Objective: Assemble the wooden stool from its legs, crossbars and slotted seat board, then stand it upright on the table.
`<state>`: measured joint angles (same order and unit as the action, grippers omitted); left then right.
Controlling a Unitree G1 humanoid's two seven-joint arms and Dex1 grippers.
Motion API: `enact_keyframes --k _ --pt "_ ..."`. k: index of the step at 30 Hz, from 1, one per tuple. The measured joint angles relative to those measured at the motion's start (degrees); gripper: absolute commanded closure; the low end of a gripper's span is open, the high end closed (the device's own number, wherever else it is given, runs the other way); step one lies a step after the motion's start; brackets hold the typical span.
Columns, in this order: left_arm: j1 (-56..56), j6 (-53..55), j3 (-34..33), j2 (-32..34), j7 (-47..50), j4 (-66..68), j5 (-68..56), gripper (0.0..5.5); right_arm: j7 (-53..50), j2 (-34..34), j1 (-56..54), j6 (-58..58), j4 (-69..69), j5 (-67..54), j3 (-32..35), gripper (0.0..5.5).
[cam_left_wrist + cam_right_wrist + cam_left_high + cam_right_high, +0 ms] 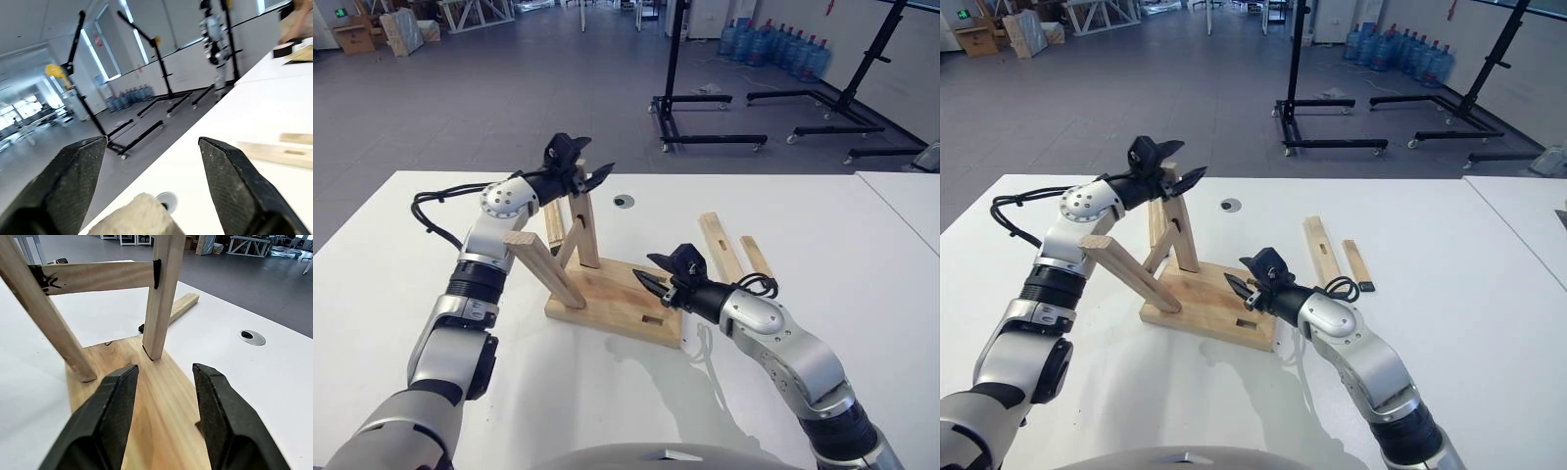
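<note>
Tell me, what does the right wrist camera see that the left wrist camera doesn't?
Right wrist view: the seat board, two legs standing in it, the crossbar joining them, and the open right gripper. Left wrist view: the open left gripper around a leg's top end, black racks and water bottles. Both: the white table and its round hole cover.

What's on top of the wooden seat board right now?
Slanting legs joined by a crossbar stand on the seat board; the open right pincer hovers above. The legs' ends inside the slots are hidden.

Seat board [617, 305] pale wood w/ visible grain; legs [159, 293] same, black marks (ink, prob.); table [803, 211] white.
</note>
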<state>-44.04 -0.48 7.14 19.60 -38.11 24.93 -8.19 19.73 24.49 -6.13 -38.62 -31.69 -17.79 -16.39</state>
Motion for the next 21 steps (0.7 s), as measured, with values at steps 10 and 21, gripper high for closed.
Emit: enact_keyframes --k 10,21 --pt "-8.05 -1.63 -3.99 -4.97 3.75 2.91 -0.23 2.09 1.12 -1.54 -0.08 1.32 2.14 3.10 0.08 3.45" --pt "23.17 43.45 -27.95 16.95 2.37 -54.36 -43.28 2.09 -2.36 1.88 8.13 4.88 8.67 10.09 7.69 3.45"
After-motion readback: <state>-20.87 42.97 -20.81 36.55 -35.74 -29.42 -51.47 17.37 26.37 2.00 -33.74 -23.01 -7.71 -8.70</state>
